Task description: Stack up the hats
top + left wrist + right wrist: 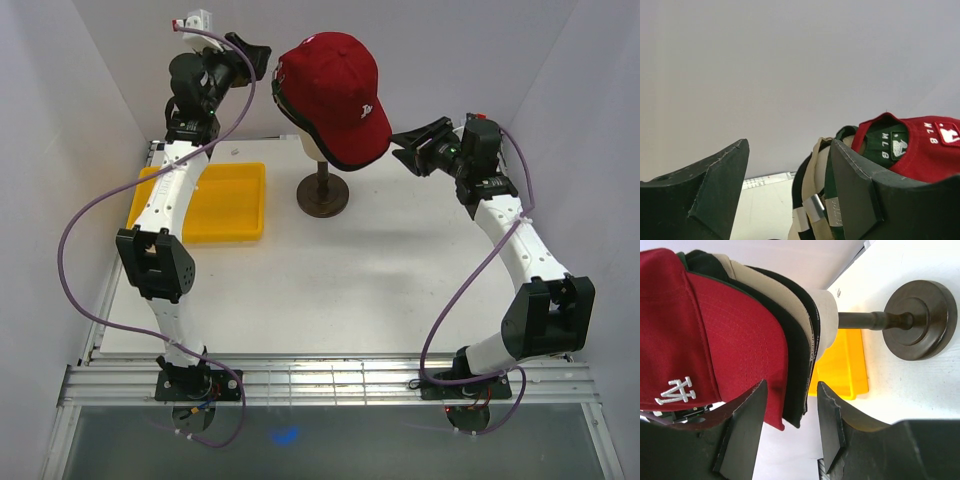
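Right wrist reveals hats under red hat; left end effector, right end effector gape empty.

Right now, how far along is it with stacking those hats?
Done: the red cap sits on top, with the green cap, a black cap and the tan cap nested beneath it on the mannequin head. In hand: nothing; the left tool is open behind the stack, and the right tool is open at the brim edges. Left: seemingly little, since no loose hat shows; perhaps only backing away.
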Controlling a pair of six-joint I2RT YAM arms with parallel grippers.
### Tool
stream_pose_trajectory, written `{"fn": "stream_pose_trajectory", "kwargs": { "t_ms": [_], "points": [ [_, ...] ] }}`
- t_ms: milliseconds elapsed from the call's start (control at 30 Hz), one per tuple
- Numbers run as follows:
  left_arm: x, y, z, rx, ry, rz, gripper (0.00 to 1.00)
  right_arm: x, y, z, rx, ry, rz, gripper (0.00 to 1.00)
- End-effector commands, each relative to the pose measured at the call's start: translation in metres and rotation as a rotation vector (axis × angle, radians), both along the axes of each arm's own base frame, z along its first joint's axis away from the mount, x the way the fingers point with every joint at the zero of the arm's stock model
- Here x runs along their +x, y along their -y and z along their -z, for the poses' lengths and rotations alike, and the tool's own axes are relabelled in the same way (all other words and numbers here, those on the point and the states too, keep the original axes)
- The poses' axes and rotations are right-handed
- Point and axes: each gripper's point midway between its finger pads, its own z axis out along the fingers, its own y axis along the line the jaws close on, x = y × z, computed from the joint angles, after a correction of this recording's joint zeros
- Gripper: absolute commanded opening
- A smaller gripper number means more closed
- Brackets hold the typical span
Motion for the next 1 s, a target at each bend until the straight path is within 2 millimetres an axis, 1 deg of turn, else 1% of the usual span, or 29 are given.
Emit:
{"fn": "stream_pose_trajectory", "kwargs": {
  "t_ms": [0, 67, 100, 200, 233, 267, 333, 400, 433, 467, 500, 533, 567, 600, 633, 667, 700, 733, 767, 800, 833, 867, 900, 933, 967],
  "points": [
    [-0.036, -0.018, -0.061, -0.035, 0.128, -0.001, 0.78, 0.000, 0.009, -0.027, -0.015, 0.083, 0.027, 0.50],
    [-0.038, -0.027, -0.067, -0.050, 0.133, -0.010, 0.79, -0.001, 0.012, -0.027, -0.020, 0.087, 0.036, 0.50],
    [-0.039, -0.034, -0.070, -0.054, 0.141, -0.017, 0.88, -0.001, 0.014, -0.028, -0.022, 0.091, 0.042, 0.50],
    [-0.042, -0.046, -0.076, -0.064, 0.149, -0.031, 0.90, -0.001, 0.018, -0.034, -0.023, 0.107, 0.048, 0.51],
    [-0.046, -0.049, -0.081, -0.067, 0.155, -0.033, 0.90, -0.002, 0.020, -0.037, -0.025, 0.116, 0.052, 0.51],
    [-0.046, -0.051, -0.078, -0.067, 0.141, -0.037, 0.90, -0.003, 0.022, -0.033, -0.035, 0.094, 0.058, 0.52],
    [-0.048, -0.057, -0.076, -0.066, 0.128, -0.051, 0.90, -0.004, 0.029, -0.038, -0.050, 0.111, 0.075, 0.52],
    [-0.054, -0.062, -0.068, -0.052, 0.094, -0.067, 0.89, -0.006, 0.034, -0.041, -0.062, 0.122, 0.082, 0.53],
    [-0.056, -0.064, -0.065, -0.050, 0.078, -0.073, 0.90, -0.007, 0.040, -0.039, -0.070, 0.123, 0.094, 0.53],
    [-0.058, -0.065, -0.059, -0.048, 0.058, -0.075, 0.90, -0.011, 0.043, -0.044, -0.081, 0.144, 0.095, 0.54],
    [-0.065, -0.066, -0.049, -0.046, 0.023, -0.076, 0.90, -0.014, 0.044, -0.044, -0.092, 0.155, 0.089, 0.55],
    [-0.068, -0.065, -0.044, -0.048, 0.001, -0.074, 0.90, -0.016, 0.050, -0.048, -0.111, 0.176, 0.093, 0.56],
    [-0.073, -0.066, -0.038, -0.047, -0.016, -0.072, 0.90, -0.018, 0.052, -0.047, -0.156, 0.198, 0.084, 0.57],
    [-0.082, -0.066, -0.020, -0.044, -0.081, -0.073, 0.90, -0.022, 0.055, -0.044, -0.184, 0.190, 0.077, 0.58],
    [-0.088, -0.067, -0.010, -0.052, -0.112, -0.077, 0.90, -0.026, 0.061, -0.048, -0.214, 0.209, 0.084, 0.59],
    [-0.095, -0.067, -0.003, -0.053, -0.135, -0.077, 0.90, -0.028, 0.067, -0.046, -0.269, 0.230, 0.092, 0.61],
    [-0.101, -0.067, 0.005, -0.047, -0.155, -0.080, 0.90, -0.031, 0.072, -0.044, -0.297, 0.234, 0.100, 0.65],
    [-0.114, -0.070, 0.019, -0.044, -0.189, -0.090, 0.90, -0.040, 0.076, -0.049, -0.327, 0.255, 0.110, 0.68],
    [-0.121, -0.071, 0.030, -0.045, -0.222, -0.096, 0.90, -0.044, 0.080, -0.043, -0.360, 0.251, 0.118, 0.71],
    [-0.137, -0.070, 0.025, -0.040, -0.209, -0.086, 0.90, -0.046, 0.088, -0.040, -0.421, 0.262, 0.143, 0.75],
    [-0.142, -0.070, 0.048, -0.026, -0.255, -0.083, 0.89, -0.058, 0.092, -0.043, -0.451, 0.277, 0.153, 0.78],
    [-0.150, -0.070, 0.059, -0.019, -0.292, -0.085, 0.90, -0.062, 0.097, -0.036, -0.488, 0.272, 0.172, 0.89],
    [-0.156, -0.073, 0.066, -0.015, -0.307, -0.101, 0.90, -0.066, 0.102, -0.033, -0.541, 0.288, 0.176, 0.89],
    [-0.171, -0.074, 0.074, -0.009, -0.317, -0.104, 0.89, -0.077, 0.107, -0.033, -0.572, 0.290, 0.188, 0.89],
    [-0.179, -0.074, 0.080, -0.009, -0.329, -0.102, 0.89, -0.080, 0.116, -0.023, -0.612, 0.268, 0.221, 0.89]
  ]
}}
